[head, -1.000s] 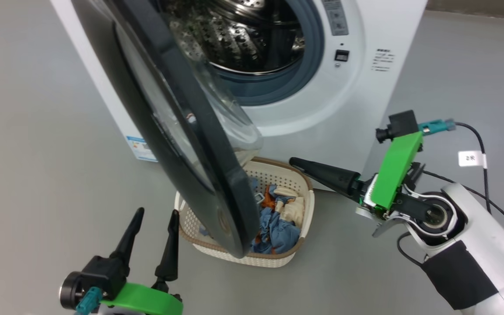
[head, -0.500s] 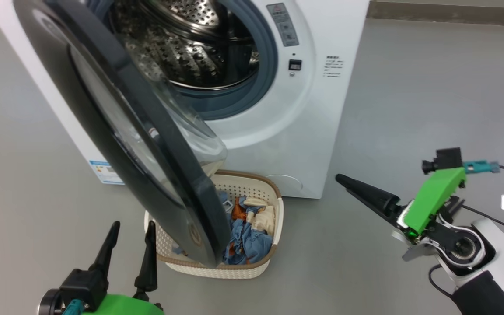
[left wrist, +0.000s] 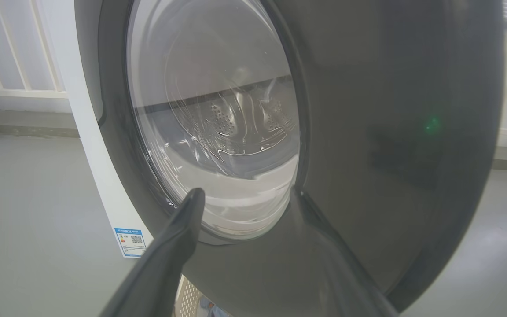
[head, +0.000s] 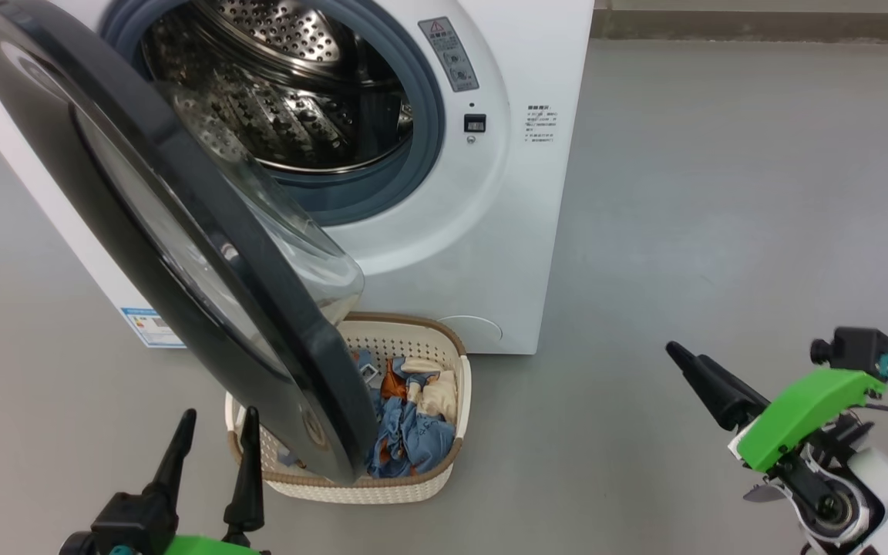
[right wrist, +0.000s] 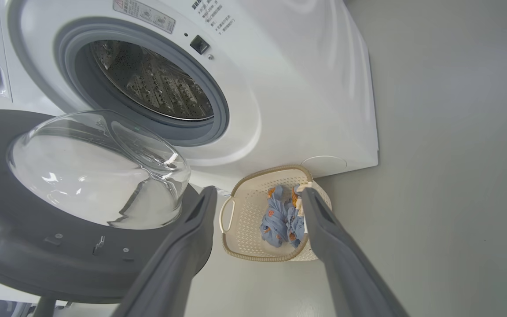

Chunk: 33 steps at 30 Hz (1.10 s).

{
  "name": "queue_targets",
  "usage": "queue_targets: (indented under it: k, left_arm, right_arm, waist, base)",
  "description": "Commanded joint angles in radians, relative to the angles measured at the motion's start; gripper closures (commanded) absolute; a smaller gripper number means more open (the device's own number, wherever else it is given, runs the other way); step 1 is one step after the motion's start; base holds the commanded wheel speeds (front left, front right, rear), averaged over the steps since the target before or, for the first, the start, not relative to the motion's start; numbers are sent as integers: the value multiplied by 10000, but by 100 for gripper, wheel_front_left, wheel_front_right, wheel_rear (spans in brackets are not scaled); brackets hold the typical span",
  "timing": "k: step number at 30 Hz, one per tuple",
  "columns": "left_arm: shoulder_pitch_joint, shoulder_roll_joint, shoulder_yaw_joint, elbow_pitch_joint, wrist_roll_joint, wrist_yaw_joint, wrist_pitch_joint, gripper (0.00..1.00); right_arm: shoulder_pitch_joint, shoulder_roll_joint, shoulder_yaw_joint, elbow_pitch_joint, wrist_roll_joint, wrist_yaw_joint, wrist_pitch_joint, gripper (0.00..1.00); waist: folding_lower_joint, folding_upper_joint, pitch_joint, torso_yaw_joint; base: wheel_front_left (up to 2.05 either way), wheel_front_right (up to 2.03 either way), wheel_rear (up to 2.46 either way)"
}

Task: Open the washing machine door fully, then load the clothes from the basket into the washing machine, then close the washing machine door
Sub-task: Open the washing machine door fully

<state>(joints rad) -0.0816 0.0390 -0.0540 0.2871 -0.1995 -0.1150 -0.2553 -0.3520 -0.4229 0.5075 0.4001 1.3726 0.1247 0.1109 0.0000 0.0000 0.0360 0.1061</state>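
The white washing machine [head: 521, 231] stands with its steel drum [head: 290, 100] exposed. The washing machine door [head: 182, 254] is swung out towards me, and its black rim hangs over the left part of the basket [head: 444, 462]. In the cream basket lie the clothes [head: 409, 428], blue, orange and cream. My left gripper [head: 218, 416] is open, low at the left, close to the door's outer face [left wrist: 368, 132]. My right gripper [head: 679, 356] is open over the floor, well right of the basket. In the right wrist view the basket [right wrist: 244, 220] and clothes [right wrist: 280, 218] show between my fingers [right wrist: 192, 229].
Grey floor [head: 721, 193] spreads wide to the right of the machine and basket. A blue label sticker [head: 147, 327] marks the machine's lower left corner. A white railing [left wrist: 16, 88] stands behind the machine in the left wrist view.
The head camera has pulled back and shifted, showing more of the drum. My right gripper has drawn away from the basket to the right and down. The door and left gripper stand about as before.
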Motion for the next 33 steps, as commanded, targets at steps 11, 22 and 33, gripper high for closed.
queue_targets:
  k: [11, 22, 33]
  left_arm:
    - [102, 112, 317, -285, -35, 19, -65, 0]
    - [104, 112, 345, -341, -22, 35, -65, 0]
    - [59, 112, 352, -302, -30, 17, -65, 0]
  right_arm:
    - [413, -650, 1304, 894, -1683, 60, -3701, 0]
    - [1559, 375, -2149, -425, -5525, 60, -3725, 0]
    - [2671, 1075, -3281, -799, -7023, 60, -3726, 0]
  waist:
    - [0, 0, -260, 85]
    - [0, 0, -233, 93]
    - [0, 0, -266, 208]
  base:
    - [0, 0, 0]
    - [0, 0, 0]
    - [0, 0, 0]
